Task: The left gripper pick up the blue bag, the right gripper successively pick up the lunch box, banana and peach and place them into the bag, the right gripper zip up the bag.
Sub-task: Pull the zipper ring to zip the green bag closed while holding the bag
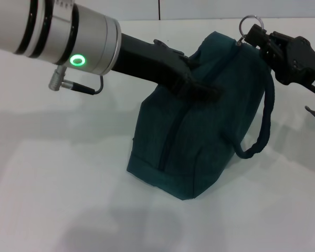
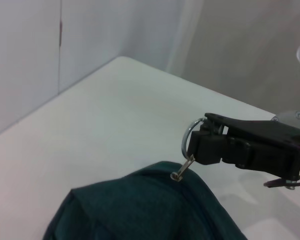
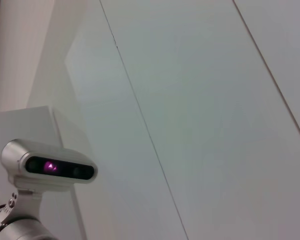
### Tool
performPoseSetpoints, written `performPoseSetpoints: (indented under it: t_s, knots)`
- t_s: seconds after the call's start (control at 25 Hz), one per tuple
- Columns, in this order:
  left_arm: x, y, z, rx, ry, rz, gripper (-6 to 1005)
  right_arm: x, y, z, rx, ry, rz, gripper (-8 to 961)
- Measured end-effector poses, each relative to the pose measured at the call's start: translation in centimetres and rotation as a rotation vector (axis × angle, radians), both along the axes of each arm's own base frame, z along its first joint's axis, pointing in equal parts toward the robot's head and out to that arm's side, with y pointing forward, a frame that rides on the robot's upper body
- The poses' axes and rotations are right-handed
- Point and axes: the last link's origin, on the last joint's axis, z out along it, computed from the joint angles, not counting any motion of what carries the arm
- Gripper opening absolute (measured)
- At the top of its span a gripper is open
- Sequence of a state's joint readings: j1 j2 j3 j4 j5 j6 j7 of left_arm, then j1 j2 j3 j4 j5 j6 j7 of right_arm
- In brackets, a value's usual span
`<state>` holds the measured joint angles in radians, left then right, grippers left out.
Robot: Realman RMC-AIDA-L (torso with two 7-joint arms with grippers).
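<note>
At the centre of the head view the blue bag [image 1: 191,149] stood zipped, the left gripper [image 1: 197,84] closing on its top, the right gripper [image 1: 257,38] pinching the ring pull [image 1: 250,23], apparently finishing zipping; release seemed next.

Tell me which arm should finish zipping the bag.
Right. The right gripper already pinches the zip's ring pull at the bag's far end; the left gripper is only now closing on the bag.

A plain white table [image 1: 52,173] meets pale panelled walls [image 3: 200,100] with thin vertical seams, evenly lit.
</note>
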<state>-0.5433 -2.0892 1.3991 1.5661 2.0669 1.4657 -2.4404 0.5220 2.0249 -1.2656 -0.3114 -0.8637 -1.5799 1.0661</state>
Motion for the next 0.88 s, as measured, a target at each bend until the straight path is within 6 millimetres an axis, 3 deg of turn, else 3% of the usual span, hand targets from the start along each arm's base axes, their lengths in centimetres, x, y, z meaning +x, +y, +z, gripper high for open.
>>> performPoseSetpoints:
  t_s: [0.44, 0.64, 0.76, 0.88]
  knots:
    - [-0.29, -0.29, -0.46, 0.029, 0.008, -0.057, 582, 0.05, -0.01, 0.03, -0.001, 0.002, -0.003, 114]
    - [-0.31, -0.36, -0.6, 0.028, 0.017, -0.082, 342, 0.03, 0.0, 0.03, -0.002, 0.003, -0.003, 116]
    - [-0.35, -0.42, -0.72, 0.026, 0.023, -0.101, 145, 0.02, 0.01, 0.03, -0.003, 0.004, -0.004, 117]
    - [-0.35, -0.49, -0.73, 0.022, 0.023, -0.108, 108, 0.07, -0.01, 0.07, -0.001, 0.006, -0.006, 119]
